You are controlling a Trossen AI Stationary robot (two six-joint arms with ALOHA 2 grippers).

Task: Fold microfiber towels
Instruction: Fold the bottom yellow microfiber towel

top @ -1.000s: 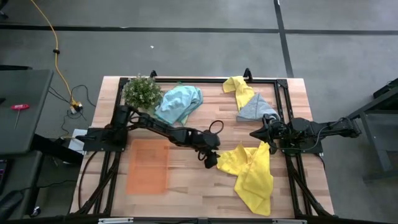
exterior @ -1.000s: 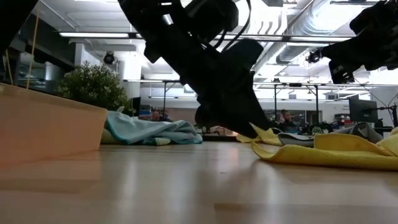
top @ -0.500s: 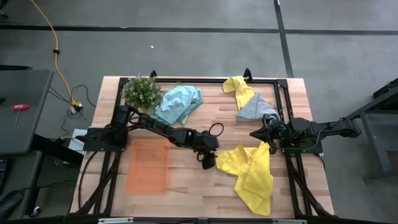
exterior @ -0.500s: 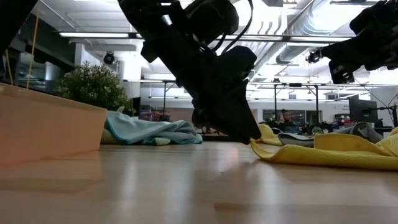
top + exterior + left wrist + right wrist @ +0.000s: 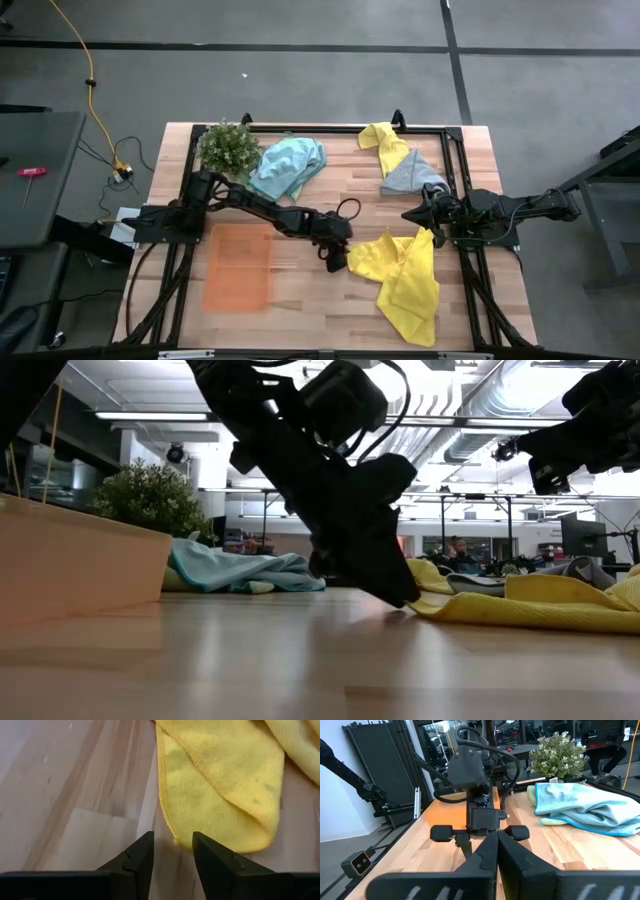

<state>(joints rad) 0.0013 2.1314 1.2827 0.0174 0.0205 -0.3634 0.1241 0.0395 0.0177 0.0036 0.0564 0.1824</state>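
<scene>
Now left gripper [image 5: 338, 262] at yellow microfiber towel [image 5: 405, 280] corner, mid-table.
Jaws part open astride towel's edge, gripping nothing yet. Right gripper [image 5: 410, 215] shut, empty, beside towel's far end. Teal towel [image 5: 288, 166] near plant [image 5: 228, 147]; grey towel [image 5: 411, 173] back right.

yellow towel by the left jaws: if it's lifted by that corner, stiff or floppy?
Likely floppy: the yellow towel lies in soft folds and creases. Its doubled edge sags flat on the table, so it probably drapes and unfolds when lifted. Probably light, and may drag rather than slide cleanly.
</scene>
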